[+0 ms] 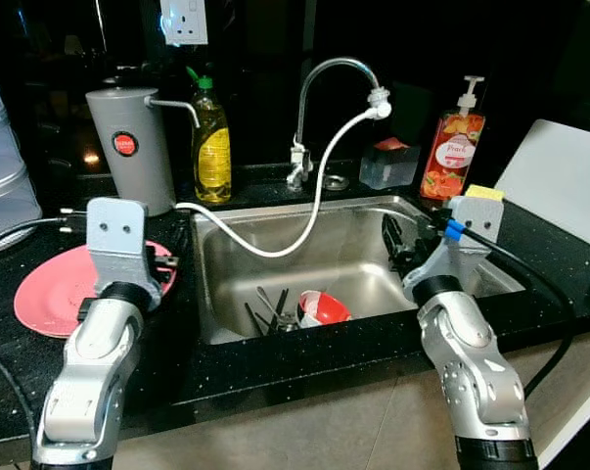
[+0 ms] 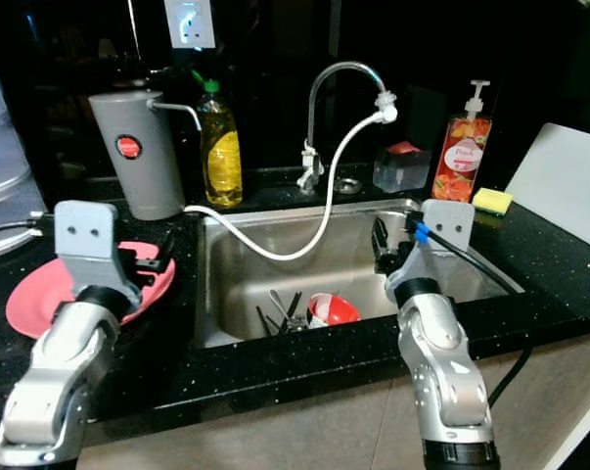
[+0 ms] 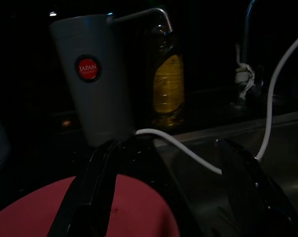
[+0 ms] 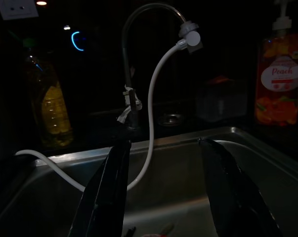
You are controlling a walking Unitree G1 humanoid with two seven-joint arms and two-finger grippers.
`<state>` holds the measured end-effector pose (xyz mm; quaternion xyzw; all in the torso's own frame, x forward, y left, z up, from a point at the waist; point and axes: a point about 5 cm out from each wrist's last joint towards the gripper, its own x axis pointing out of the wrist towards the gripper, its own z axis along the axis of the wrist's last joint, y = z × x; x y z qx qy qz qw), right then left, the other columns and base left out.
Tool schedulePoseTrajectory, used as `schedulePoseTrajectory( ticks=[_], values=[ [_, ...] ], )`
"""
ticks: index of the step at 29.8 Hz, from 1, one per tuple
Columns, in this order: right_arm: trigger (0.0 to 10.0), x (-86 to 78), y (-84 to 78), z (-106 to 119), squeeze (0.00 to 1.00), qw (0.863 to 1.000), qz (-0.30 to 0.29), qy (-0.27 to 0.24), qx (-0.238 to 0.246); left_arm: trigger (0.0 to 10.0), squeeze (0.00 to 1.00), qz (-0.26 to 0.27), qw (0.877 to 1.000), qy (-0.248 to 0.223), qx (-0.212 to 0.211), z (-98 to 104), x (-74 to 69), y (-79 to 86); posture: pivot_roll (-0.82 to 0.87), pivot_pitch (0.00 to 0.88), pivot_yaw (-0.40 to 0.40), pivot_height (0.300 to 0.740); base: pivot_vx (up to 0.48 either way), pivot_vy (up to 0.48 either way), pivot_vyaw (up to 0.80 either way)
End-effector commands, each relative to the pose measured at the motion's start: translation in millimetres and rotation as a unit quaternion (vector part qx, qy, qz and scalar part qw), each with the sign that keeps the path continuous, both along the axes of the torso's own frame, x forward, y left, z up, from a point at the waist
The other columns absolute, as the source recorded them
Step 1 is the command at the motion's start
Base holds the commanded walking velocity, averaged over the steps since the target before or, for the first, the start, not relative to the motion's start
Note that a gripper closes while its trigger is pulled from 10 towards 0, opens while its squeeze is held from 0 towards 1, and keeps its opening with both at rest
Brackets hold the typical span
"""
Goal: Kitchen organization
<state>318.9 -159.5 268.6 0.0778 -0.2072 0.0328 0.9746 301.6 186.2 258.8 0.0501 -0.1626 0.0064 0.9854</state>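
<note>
Black speckled countertop (image 1: 304, 357) with a steel sink (image 1: 226, 294) set into it; dark wall behind. Sink holds a red bowl (image 1: 323, 306) and a bundle of cutlery (image 1: 272, 311) just beside it, both on the basin floor near the front wall. Curved faucet (image 1: 334, 73) at the back, white hose (image 1: 319, 186) running from its tip down across the sink to a grey water dispenser (image 1: 133, 147) on the left counter. Yellow dish-soap bottle (image 1: 211, 132) next to the dispenser, peach hand-soap pump bottle (image 1: 453, 147) back right, yellow sponge (image 2: 492, 201) beside it. Red plate (image 1: 55, 289) lies flat on the left counter.

Left gripper (image 3: 163, 197) hovers over the plate's right edge, fingers spread wide, holding nothing. Right gripper (image 4: 163, 197) hangs over the right side of the sink, fingers also apart, empty.
</note>
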Motion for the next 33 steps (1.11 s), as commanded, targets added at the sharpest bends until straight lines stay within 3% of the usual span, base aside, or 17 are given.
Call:
schedulePoseTrajectory(
  ticks=[1,12,18,33],
  values=[
    [10.0,-0.7,-1.6,2.2,0.0,1.0,0.002,-0.009,0.013,10.0,0.0,0.005,1.0,0.002,0.005,-2.1,0.5,2.0,-0.05,0.042,-0.002,0.74,0.0,0.0,0.0],
    [10.0,-0.4,-0.9,3.7,0.0,1.0,0.008,-0.017,0.023,10.0,0.0,0.031,0.998,-0.009,0.055,2.1,3.0,12.3,-0.04,0.041,0.0,0.74,0.0,0.0,0.0],
    [10.0,-1.1,-0.5,1.8,0.0,1.0,0.008,-0.015,0.022,10.0,0.0,0.022,0.999,-0.003,0.029,1.2,3.9,13.7,-0.05,0.041,0.001,0.74,0.0,0.0,0.0],
    [10.0,-1.3,-1.8,2.2,0.0,1.0,0.003,-0.02,0.008,10.0,0.0,0.003,1.0,-0.016,0.021,3.0,1.6,5.5,-0.04,0.039,-0.005,0.74,0.0,0.0,0.0]
  ],
)
